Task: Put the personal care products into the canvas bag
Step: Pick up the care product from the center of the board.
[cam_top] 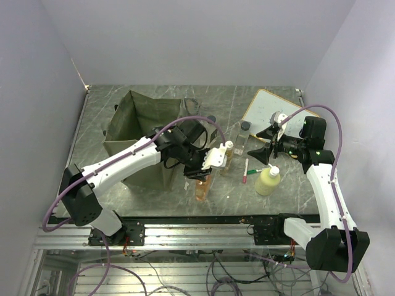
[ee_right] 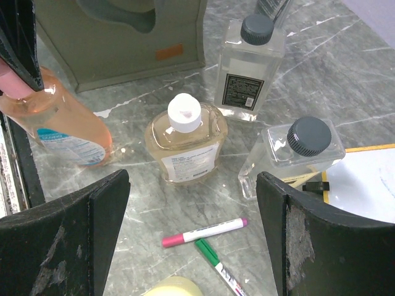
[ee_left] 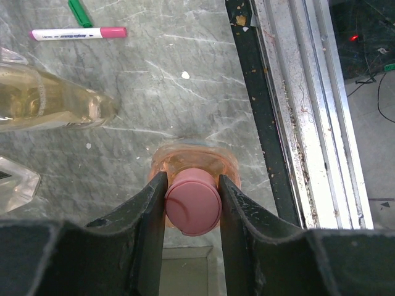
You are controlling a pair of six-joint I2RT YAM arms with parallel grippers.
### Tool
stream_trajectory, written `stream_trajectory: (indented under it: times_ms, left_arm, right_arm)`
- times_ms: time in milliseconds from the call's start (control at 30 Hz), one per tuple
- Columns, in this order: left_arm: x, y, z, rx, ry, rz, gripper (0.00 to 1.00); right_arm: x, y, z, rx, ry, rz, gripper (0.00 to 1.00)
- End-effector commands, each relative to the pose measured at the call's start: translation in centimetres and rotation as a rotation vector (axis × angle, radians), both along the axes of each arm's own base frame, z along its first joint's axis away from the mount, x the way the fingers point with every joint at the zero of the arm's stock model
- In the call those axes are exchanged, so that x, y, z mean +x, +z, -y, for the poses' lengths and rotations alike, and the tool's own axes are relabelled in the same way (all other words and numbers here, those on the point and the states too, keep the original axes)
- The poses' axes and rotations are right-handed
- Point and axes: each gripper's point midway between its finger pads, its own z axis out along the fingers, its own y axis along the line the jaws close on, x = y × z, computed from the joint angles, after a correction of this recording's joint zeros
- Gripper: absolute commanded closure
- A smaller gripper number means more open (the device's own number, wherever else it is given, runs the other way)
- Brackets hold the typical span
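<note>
- Only the overhead view shows both arms whole. The left claw [cam_top: 199, 174] reaches over the tabletop [cam_top: 216, 98] just beside the near right corner of the canvas bag [cam_top: 133, 111]. The right claw [cam_top: 262, 148] hangs above the group of bottles, near the whiteboard [cam_top: 271, 105].
- The left wrist view shows the grip best. Two dark fingers [ee_left: 148, 209] press on opposite sides of the pink cap [ee_left: 193, 203] of the orange bottle [ee_left: 194, 161], so the left claw is narrow and clamped on that bottle.
- In that view the orange bottle is seen end-on from its cap, its long axis running away from the camera toward the tabletop, near the metal rail [ee_left: 302, 92].
- The right wrist view shows the same bottle from the side. It is outside the bag and just in front of it, base down at the tabletop, with its long axis leaning and the cap end tipped toward the left of that picture.
- The right claw is spread wide with nothing between its fingers.
- Below it the amber bottle [ee_right: 185, 145], the tall clear bottle [ee_right: 247, 68] and the squat clear bottle [ee_right: 281, 157] stand upright, caps up, close together.
- The pink marker [ee_right: 203, 231] and the green marker [ee_right: 216, 265] lie flat, just in front of the amber bottle.
- The overhead view shows the pale yellow bottle [cam_top: 267, 180] upright, just right of the markers.
</note>
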Motion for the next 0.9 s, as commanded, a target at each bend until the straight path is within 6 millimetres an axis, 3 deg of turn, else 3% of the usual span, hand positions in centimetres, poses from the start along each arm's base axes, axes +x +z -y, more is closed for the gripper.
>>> stream_trajectory:
  times_ms: [0, 867]
  left_arm:
    - [-0.8, 1.7, 0.3, -0.069, -0.010, 0.000, 0.93]
    - [1.2, 5.7, 0.2, -0.165, 0.152, 0.032, 0.93]
  right_arm:
    - [0.1, 0.1, 0.2, 0.003, -0.005, 0.017, 0.17]
    - [0.6, -0.8, 0.4, -0.003, -0.020, -0.004, 0.16]
